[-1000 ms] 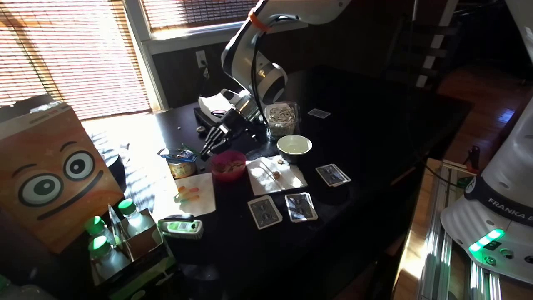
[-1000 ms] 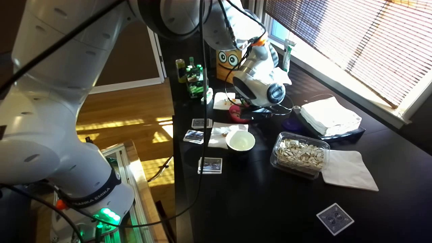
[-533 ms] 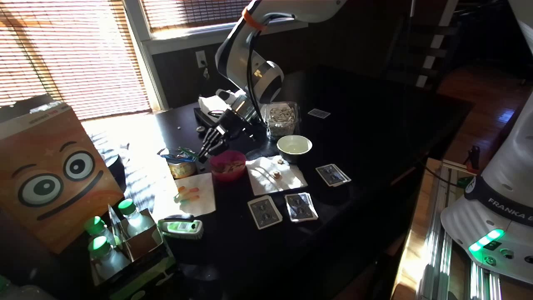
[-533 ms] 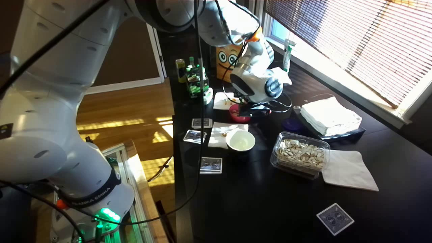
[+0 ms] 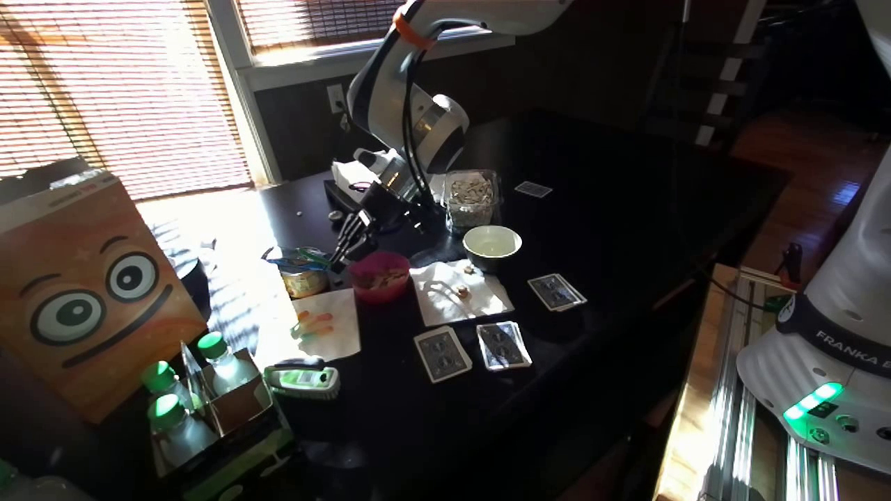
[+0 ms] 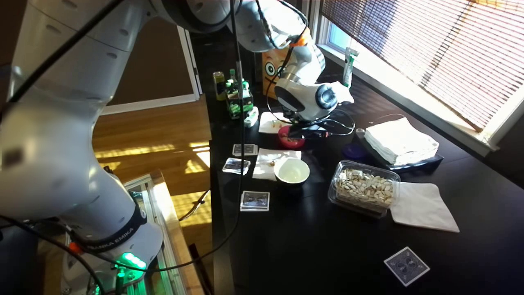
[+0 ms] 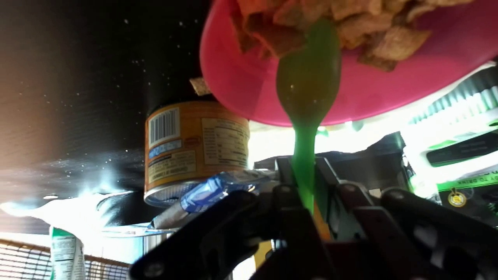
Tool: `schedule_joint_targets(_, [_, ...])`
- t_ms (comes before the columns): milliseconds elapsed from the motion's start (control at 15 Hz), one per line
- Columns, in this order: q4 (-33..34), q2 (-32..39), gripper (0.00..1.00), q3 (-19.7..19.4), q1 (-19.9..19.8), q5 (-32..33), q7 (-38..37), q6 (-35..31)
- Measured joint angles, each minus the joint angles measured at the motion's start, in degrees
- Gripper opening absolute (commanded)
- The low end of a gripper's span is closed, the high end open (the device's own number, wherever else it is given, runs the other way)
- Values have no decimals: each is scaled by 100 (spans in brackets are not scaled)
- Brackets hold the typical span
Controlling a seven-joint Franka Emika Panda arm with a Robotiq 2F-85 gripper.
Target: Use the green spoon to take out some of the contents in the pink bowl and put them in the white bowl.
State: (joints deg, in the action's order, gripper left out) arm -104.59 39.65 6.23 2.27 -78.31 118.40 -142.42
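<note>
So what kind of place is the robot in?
Probably somebody's home, maybe a dining room, though I can't be sure. There are blinds at the window, a wood floor, and a dark table with cards on it.

"FRANKA EMIKA" — base band (image 6: 114, 241); "TO DRINK" — dark package (image 7: 476, 197).
</note>
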Motion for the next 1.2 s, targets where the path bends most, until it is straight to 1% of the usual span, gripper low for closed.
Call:
schedule_joint_targets(267, [-3, 7, 4, -71, 26, 41, -203, -34])
schedule_joint_targets(667, [-3, 7, 4, -99, 117, 165, -556, -294])
schedule_joint_targets(1200, [-3, 3, 4, -103, 308, 1080, -1460, -790])
